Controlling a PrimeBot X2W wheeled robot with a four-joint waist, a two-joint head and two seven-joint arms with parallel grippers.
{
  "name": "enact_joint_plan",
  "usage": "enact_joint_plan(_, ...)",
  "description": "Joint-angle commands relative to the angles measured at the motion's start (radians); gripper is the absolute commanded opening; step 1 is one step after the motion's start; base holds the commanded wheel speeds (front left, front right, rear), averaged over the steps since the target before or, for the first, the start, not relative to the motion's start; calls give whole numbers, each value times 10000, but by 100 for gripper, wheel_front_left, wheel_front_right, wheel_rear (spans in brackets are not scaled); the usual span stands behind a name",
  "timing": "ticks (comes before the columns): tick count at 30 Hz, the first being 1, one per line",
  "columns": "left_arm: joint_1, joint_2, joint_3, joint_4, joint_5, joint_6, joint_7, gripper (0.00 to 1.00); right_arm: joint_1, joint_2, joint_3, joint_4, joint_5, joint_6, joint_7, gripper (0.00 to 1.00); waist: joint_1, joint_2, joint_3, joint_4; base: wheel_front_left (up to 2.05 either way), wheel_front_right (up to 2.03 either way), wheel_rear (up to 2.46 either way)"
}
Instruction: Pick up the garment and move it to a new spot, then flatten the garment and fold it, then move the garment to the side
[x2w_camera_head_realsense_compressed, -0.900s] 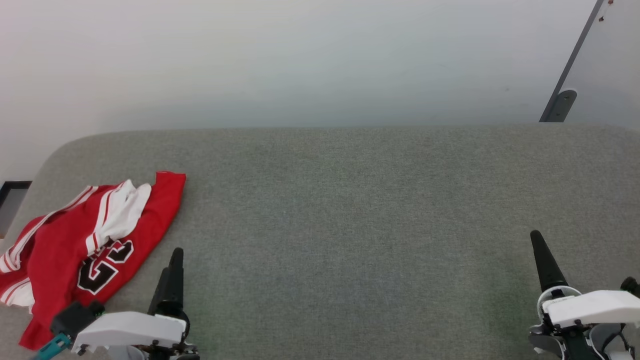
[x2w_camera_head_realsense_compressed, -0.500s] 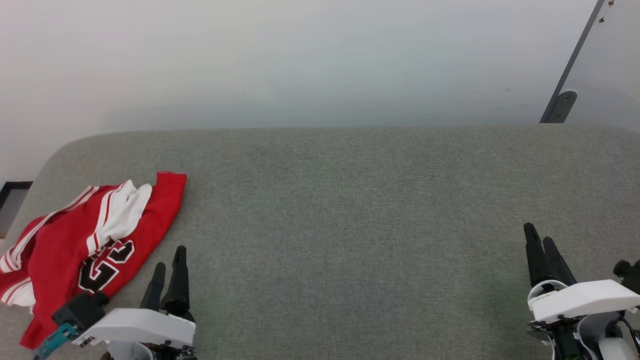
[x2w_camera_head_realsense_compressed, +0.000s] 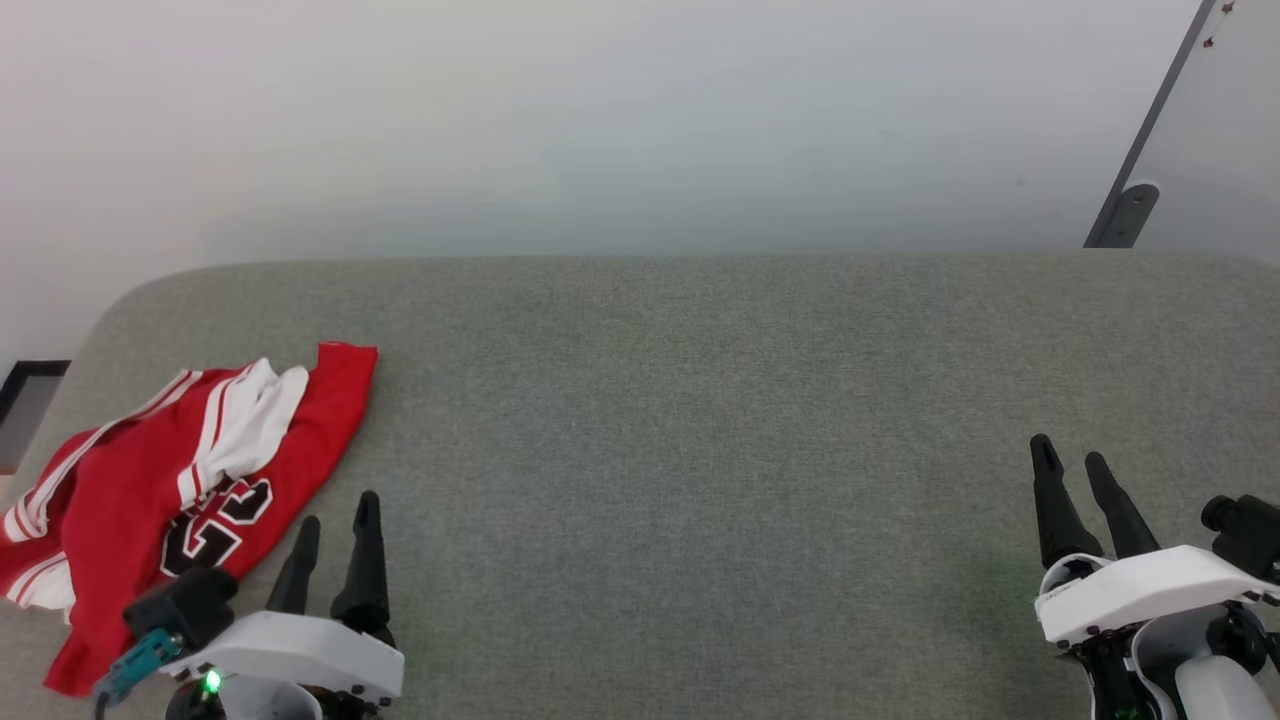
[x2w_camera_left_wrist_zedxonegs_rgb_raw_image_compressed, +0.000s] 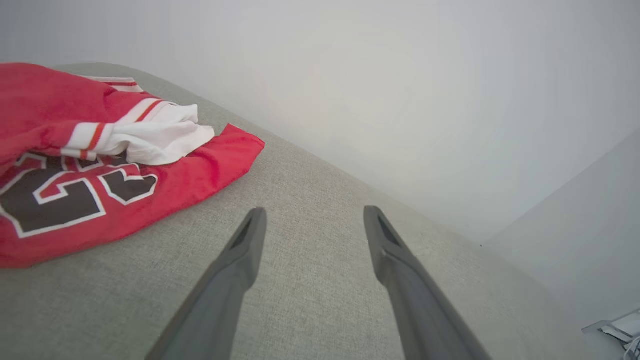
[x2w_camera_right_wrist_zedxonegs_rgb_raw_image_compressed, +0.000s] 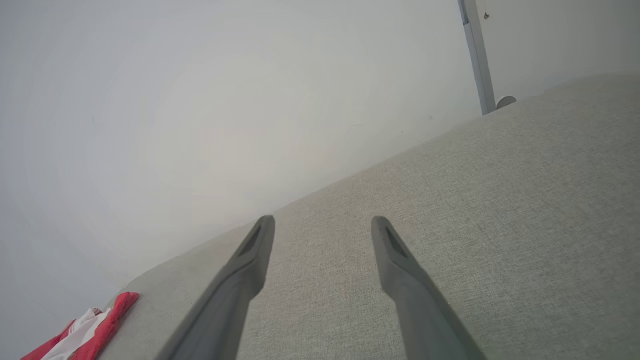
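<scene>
The garment (x2w_camera_head_realsense_compressed: 110, 500) lay crumpled on the near-left part of the grey tabletop (x2w_camera_head_realsense_compressed: 700, 400), with a white sleeve folded over the red body and the black numerals partly covered. It lay close to the tabletop's left edge, and whether it overhung could not be told. The left gripper (x2w_camera_head_realsense_compressed: 338, 510) stood just right of the garment's near edge, fingers spread, empty and clear of the cloth. The right gripper (x2w_camera_head_realsense_compressed: 1068, 450) stood well apart at the near right, fingers likewise released and empty. Pick-up had not begun. Probable faults were as follows. A pinch on the loose sleeve alone would lift one layer, so the body would trail and twist. A grasp on the thin hem nearest the fingers could slip, since jersey cloth is likely slick. Fingers driven in from the right could push the pile leftward and off the tabletop. A lift by the left gripper alone would likely leave hidden folds that hinder flattening.
</scene>
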Motion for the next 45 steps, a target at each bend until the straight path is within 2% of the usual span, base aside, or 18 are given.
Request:
enact_joint_plan(1,-216,117,-51,-102,363,59,-114,100,-345,-85,46,-24,-373,-3,-111,100,0,-1,3,10,0,0,0)
enact_joint_plan(17,-282,268,-205,-102,1926,60,-555,100,-720,-179,89,644,-1978,-5,-553,100,0,-1,-19,56,0,0,0)
enact_joint_plan(45,-370,79,198,292,4121,-328,-1197,100,-1038,-189,-59,1071,-4111,-8,-1192,100,0,-1,-8,181,0,0,0)
